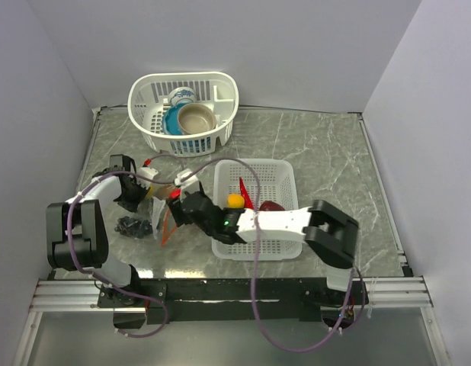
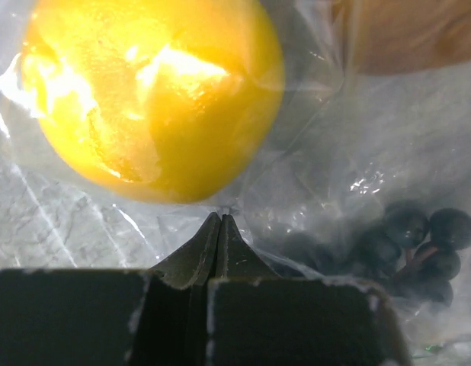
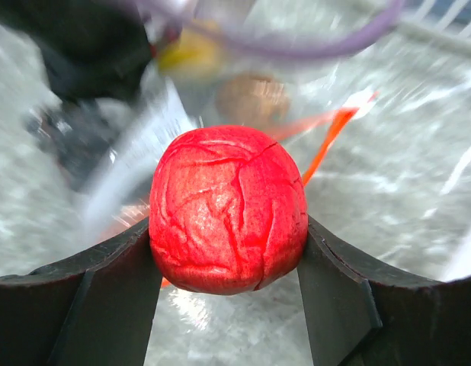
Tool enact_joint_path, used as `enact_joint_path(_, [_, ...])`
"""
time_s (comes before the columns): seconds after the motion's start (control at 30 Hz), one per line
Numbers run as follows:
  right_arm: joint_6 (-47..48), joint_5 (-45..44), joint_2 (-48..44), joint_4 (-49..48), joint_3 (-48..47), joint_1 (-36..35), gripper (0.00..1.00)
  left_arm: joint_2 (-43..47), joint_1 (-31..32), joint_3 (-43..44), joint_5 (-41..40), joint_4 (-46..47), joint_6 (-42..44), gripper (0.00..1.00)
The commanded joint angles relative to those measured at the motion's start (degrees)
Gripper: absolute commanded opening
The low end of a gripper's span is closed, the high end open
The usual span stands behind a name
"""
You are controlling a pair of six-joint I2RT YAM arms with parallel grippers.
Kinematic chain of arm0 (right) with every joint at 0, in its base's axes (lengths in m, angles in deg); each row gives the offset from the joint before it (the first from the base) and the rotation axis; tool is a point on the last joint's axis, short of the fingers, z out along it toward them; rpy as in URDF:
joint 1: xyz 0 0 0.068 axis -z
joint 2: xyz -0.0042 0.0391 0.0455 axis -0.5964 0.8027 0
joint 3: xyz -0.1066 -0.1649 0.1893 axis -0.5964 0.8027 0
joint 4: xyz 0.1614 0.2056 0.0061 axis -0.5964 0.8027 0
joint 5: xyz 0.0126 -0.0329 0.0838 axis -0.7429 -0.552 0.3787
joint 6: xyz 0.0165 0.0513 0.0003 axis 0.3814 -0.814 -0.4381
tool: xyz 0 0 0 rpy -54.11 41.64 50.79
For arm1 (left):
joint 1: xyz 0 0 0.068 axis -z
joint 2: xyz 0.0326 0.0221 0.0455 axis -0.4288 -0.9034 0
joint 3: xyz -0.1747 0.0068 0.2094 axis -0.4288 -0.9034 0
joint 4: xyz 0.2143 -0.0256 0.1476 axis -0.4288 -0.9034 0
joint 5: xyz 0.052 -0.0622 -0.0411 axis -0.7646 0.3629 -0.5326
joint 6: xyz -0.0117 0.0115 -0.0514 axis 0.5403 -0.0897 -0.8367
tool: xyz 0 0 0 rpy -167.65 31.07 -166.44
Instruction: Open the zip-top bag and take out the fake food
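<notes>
The zip-top bag (image 1: 154,207) lies on the bench (image 1: 334,152) at the left. It is pinned by the left gripper (image 2: 220,221), jaws pressed together on its film, apparently as an anchor. The red apple (image 3: 228,206) is clamped in the right gripper (image 3: 228,229) jaws just beside the bag.

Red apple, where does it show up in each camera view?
Top external: the red apple is a small red spot left of centre, in the right tool.
Left wrist: not in it.
Right wrist: dead centre, clamped between the tool's fingers.
Shared landmark: the clear zip-top bag, seen in all three.
</notes>
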Motion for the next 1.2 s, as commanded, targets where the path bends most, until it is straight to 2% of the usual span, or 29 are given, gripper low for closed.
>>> enact_joint_path(0.0, [0.1,-7.8,-9.7,-1.7,3.9,0.2,0.47,0.6,-0.5,2.1,-0.8,0.0,-0.8,0.01])
enact_joint_path(0.07, [-1.1,-12.3,-13.2,-0.1,6.9,0.3,0.36,1.6,-0.4,3.3,0.9,-1.8,-0.9,0.01])
enact_joint_path(0.13, [-3.3,-20.8,-15.5,0.9,9.7,0.7,0.25,2.8,-0.5,4.3,2.2,-3.7,-1.1,0.01])
enact_joint_path(0.17, [-6.6,-24.1,-17.4,1.8,12.5,1.0,0.22,3.1,-0.5,5.1,3.3,-4.0,-1.2,0.01])
enact_joint_path(0.23, [-9.9,-26.5,-18.6,5.5,14.7,3.6,0.21,3.8,-0.4,5.3,3.4,-4.5,-1.1,0.01])
enact_joint_path(0.33, [-15.5,-25.5,-17.5,13.9,14.6,7.7,0.25,4.3,-0.4,5.0,3.8,-4.6,-0.6,0.01])
enact_joint_path(0.4, [-16.2,-26.3,-14.9,16.7,12.7,8.0,0.37,4.3,-0.3,4.7,3.9,-4.1,-0.3,0.01])
enact_joint_path(0.43, [-15.5,-25.6,-13.9,17.9,11.9,8.0,0.61,4.1,-0.3,4.6,4.0,-3.9,-0.3,0.01])
enact_joint_path(0.47, [-13.5,-24.9,-13.7,17.5,10.7,7.7,0.77,4.0,-0.3,4.4,4.0,-3.6,-0.3,0.01])
enact_joint_path(0.53, [-12.4,-24.9,-13.5,16.5,9.3,7.1,1.0,3.2,-0.2,4.1,3.9,-2.7,-0.1,0.01])
enact_joint_path(0.7, [-3.1,-24.8,-13.9,12.3,6.3,2.0,1.0,0.9,-0.1,4.1,2.9,-1.2,0.0,0.01])
enact_joint_path(0.77, [3.6,-23.9,-13.8,6.7,6.1,-0.2,1.0,-0.2,-0.2,4.4,2.3,-0.3,0.0,0.01])
enact_joint_path(0.87, [8.6,-22.6,-10.7,3.3,4.0,-4.0,0.99,-1.6,-0.1,4.9,1.6,0.4,0.2,0.01])
enact_joint_path(1.0, [9.0,-18.6,-6.3,2.3,1.9,-4.8,0.85,-3.7,-0.1,6.3,0.6,0.7,0.6,0.01])
enact_joint_path(1.03, [8.7,-18.5,-5.1,2.5,1.3,-5.0,0.84,-4.0,-0.1,7.7,0.6,0.1,0.6,0.01])
enact_joint_path(1.17, [6.5,-19.4,-5.3,1.3,2.9,-5.1,0.84,-0.1,-0.1,17.4,7.8,-13.7,-0.6,0.01])
